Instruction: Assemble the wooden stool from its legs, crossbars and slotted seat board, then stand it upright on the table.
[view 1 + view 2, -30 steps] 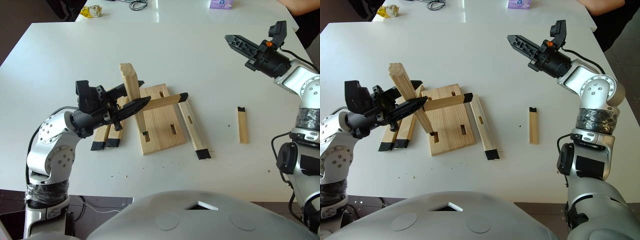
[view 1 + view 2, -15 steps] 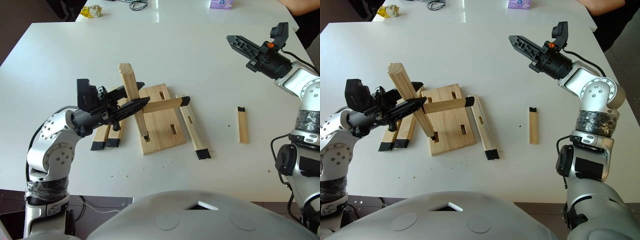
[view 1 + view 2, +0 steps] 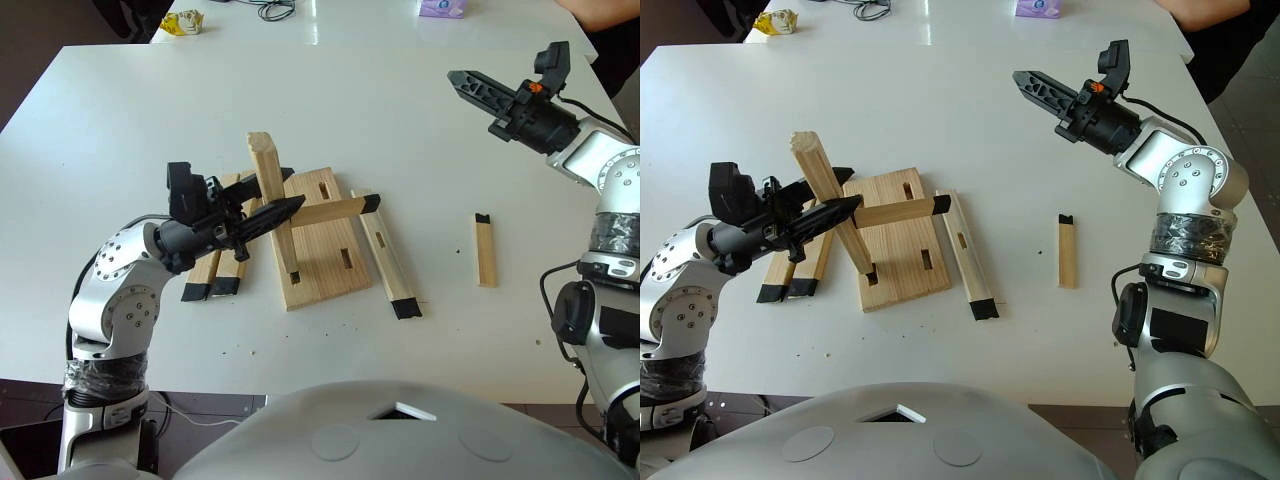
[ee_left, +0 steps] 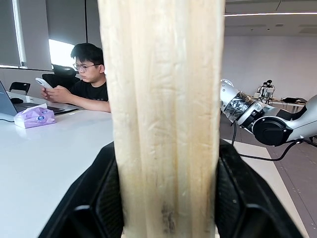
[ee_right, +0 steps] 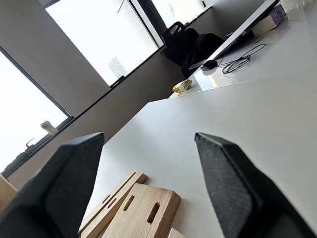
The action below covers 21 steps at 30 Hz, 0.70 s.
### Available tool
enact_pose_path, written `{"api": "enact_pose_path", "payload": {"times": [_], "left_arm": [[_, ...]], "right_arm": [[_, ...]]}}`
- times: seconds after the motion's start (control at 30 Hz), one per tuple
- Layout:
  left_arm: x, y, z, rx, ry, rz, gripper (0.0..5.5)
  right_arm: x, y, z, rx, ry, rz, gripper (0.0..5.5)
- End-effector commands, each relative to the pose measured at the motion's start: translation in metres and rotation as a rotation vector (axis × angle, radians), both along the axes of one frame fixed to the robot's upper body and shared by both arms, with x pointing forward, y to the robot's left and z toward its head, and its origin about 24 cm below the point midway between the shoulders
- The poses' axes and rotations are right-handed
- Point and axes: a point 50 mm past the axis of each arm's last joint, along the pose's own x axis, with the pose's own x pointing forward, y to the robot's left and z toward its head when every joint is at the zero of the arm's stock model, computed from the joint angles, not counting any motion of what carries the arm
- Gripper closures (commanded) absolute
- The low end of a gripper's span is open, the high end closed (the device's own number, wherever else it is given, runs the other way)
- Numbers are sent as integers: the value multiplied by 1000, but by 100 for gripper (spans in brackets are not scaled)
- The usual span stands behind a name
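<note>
The slotted seat board [image 3: 318, 255] lies flat near the table's middle. A wooden leg [image 3: 272, 200] stands tilted with its lower end in one of the board's left slots, and my left gripper [image 3: 279, 192] is shut on its middle; its fingers [image 4: 106, 198] flank the leg [image 4: 163, 119]. A crossbar [image 3: 335, 208] sticks out from this leg above the board. One black-tipped leg [image 3: 388, 255] lies right of the board, two more legs [image 3: 228, 268] lie to its left. A short crossbar [image 3: 485, 250] lies alone at the right. My right gripper [image 3: 506, 62] hangs open high above the far right.
A yellow wrapper [image 3: 183, 22], cables [image 3: 275, 8] and a purple tissue pack [image 3: 441, 8] lie on the far table. The near table edge [image 3: 300, 378] runs just below the parts. White tabletop [image 3: 430, 170] stretches between the board and my right gripper.
My left arm has shifted right, bringing the held leg more upright over the board. The raised crossbar moved slightly right. My right gripper barely moved.
</note>
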Motion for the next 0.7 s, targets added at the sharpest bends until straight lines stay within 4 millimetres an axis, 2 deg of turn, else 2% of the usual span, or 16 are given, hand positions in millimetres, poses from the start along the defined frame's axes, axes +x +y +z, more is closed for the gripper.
{"api": "enact_pose_path", "payload": {"times": [0.03, 0.33, 0.7], "left_arm": [[0, 4, -2, 22, -3, 9, 345], [-2, 3, -9, 27, 19, 22, 345], [-9, -4, -1, 12, -5, -10, 345]], "right_arm": [[1, -1, 5, -16, -6, -1, 214], [5, 1, 7, -19, -6, 8, 214], [5, 0, 7, -24, -3, 12, 214]]}}
